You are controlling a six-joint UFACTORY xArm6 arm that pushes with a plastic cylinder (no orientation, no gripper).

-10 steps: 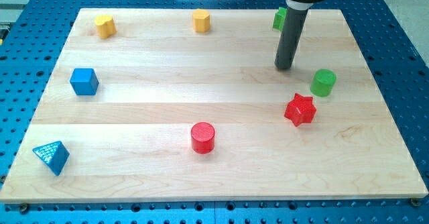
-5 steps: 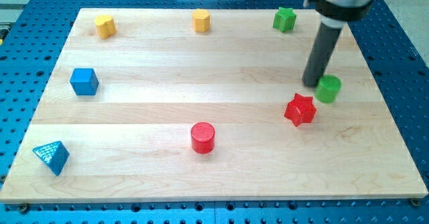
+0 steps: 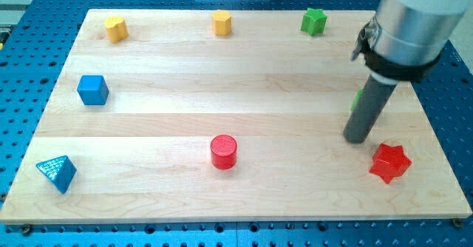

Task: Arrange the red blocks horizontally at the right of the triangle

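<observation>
I count two red blocks, two yellow, two blue and two green on the wooden board (image 3: 185, 77). The reds are a cylinder (image 3: 223, 151) and a star (image 3: 389, 163). The yellows are a cylinder-like block (image 3: 114, 28) and a hexagonal one (image 3: 222, 22). The blues are a cube (image 3: 92, 90) and the triangle (image 3: 58, 173), which I take as my landmark at the board's lower left corner. The greens are a star (image 3: 314, 21) and a second green block (image 3: 358, 97), which is mostly hidden behind the rod, so I cannot tell its shape.

There are no jaws on this rig; the arm ends in a plain rod, which holds nothing. My tip (image 3: 356, 138) sits far to the view's right of the triangle, a little up and left of the red star, close to it, though I cannot tell whether they touch.

The red cylinder lies to the right of the triangle and slightly higher in the view. The red star lies much further right of the triangle, at about its height, well apart from the red cylinder.
</observation>
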